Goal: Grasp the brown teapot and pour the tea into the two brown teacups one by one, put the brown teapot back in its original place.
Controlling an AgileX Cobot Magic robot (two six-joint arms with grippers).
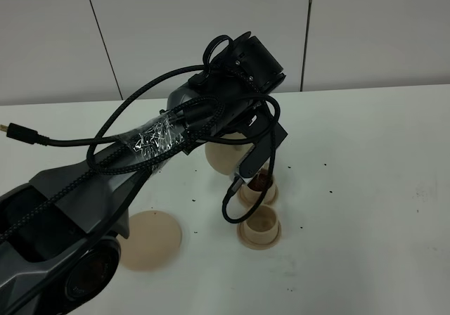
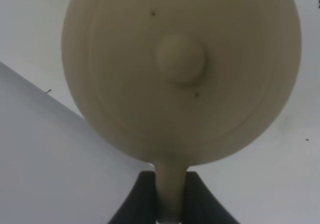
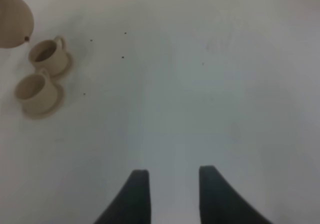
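Note:
The brown teapot hangs tilted above the table, its spout over the farther of the two brown teacups, which shows dark contents. The nearer teacup stands on its small saucer just in front. My left gripper is shut on the teapot's loop handle; the lid and knob fill the left wrist view. The original place, a flat tan saucer, lies bare to the left. My right gripper is open over bare table, with both cups and the teapot far off.
The left arm, with looped black cables, reaches across the middle of the white table and hides part of the teapot. Small dark specks lie scattered on the table around the cups. A panelled wall stands behind.

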